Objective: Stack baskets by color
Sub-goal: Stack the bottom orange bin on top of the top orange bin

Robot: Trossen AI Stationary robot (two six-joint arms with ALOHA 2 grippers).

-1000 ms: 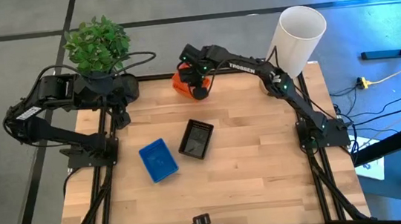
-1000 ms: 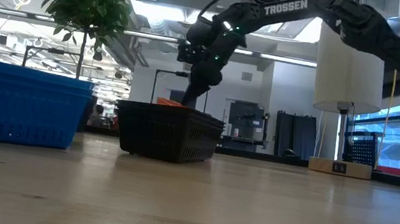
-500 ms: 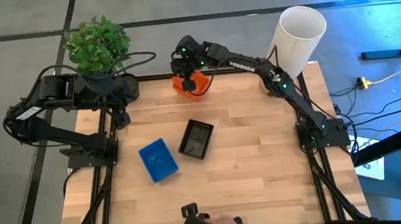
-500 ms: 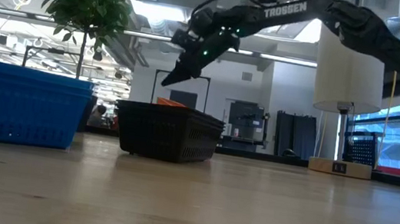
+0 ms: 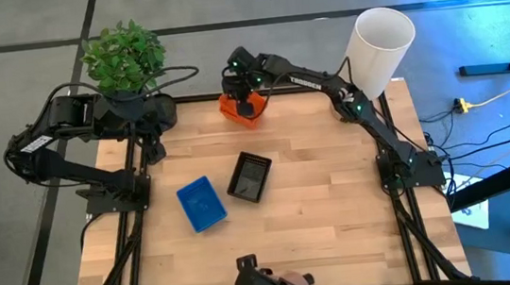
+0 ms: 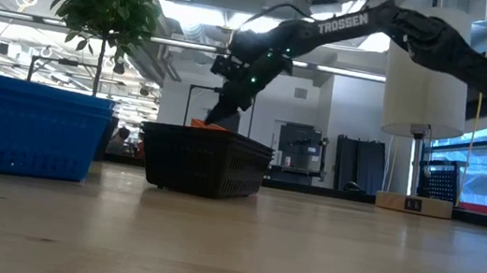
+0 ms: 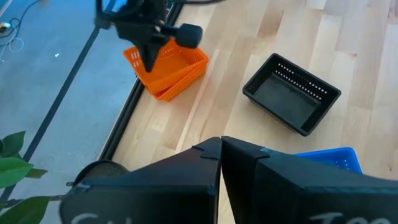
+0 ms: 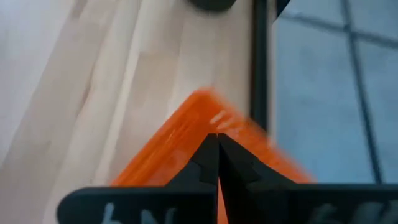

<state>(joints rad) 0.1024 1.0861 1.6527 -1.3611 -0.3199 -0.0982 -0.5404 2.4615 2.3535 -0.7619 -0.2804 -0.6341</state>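
A stack of orange baskets (image 5: 237, 109) (image 7: 166, 71) rests on the table at its far edge. My right gripper (image 5: 242, 94) (image 7: 149, 62) is shut and slants down over the stack's far part; in the right wrist view an orange corner (image 8: 186, 134) lies just beyond the fingertips (image 8: 216, 144). A black basket (image 5: 250, 176) (image 7: 292, 99) and a blue basket (image 5: 202, 204) sit mid-table. My left gripper (image 7: 221, 149) is shut and waits raised at the table's far left (image 5: 154, 149). My right gripper's shut fingers come slanting down from the table's right onto the far rim (image 7: 144, 70) of the top orange basket. I cannot tell whether they touch it. The stack stands flat on the table.
A potted plant (image 5: 123, 61) stands off the far left corner and a tall white cylinder (image 5: 380, 46) off the far right corner. Bare wood (image 5: 329, 211) lies right of and nearer than the black basket.
My right gripper, shut all along, rose from the near side of the orange stack, swung toward the table's far left while tipping, then sank again over the stack's far part. The baskets have stayed where they were.
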